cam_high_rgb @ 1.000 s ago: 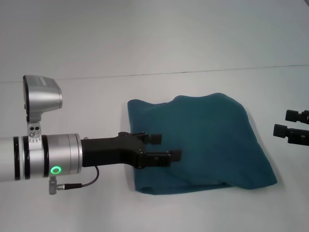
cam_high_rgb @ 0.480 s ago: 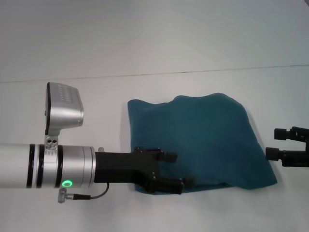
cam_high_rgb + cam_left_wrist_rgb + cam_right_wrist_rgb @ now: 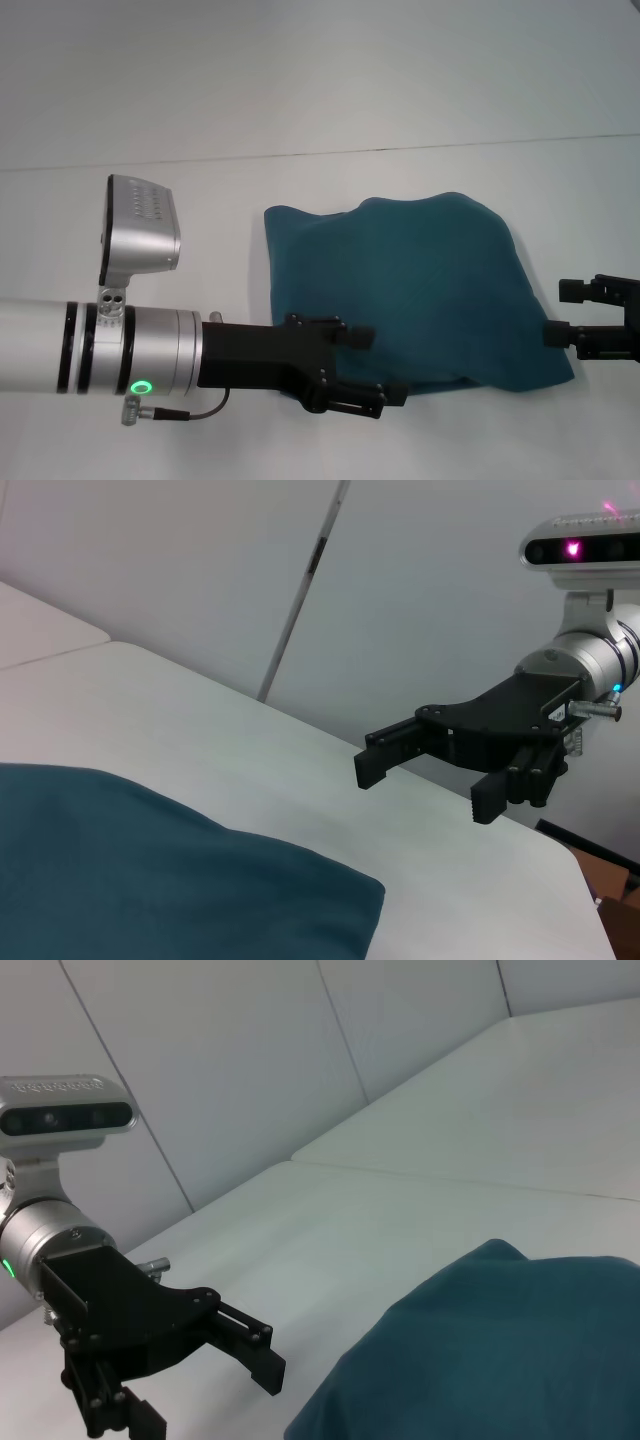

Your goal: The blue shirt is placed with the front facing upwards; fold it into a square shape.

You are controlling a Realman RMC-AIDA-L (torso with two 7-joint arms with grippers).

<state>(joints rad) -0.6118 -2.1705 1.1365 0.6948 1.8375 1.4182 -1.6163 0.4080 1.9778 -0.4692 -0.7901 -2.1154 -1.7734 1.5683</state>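
A: Where did the dark teal-blue cotton shirt (image 3: 415, 295) lie?

B: Folded on the white tabletop (image 3: 200, 215), its near-left corner just at the black left hand (image 3: 375, 368), whose fingers were spread wide.

A: And the right hand (image 3: 560, 312)?

B: Also spread and empty, beside the shirt's near-right corner. Each hand faced its own corner, about equally close.

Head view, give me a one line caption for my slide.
Open left gripper and open right gripper flank the near corners of the folded blue shirt on a white table.
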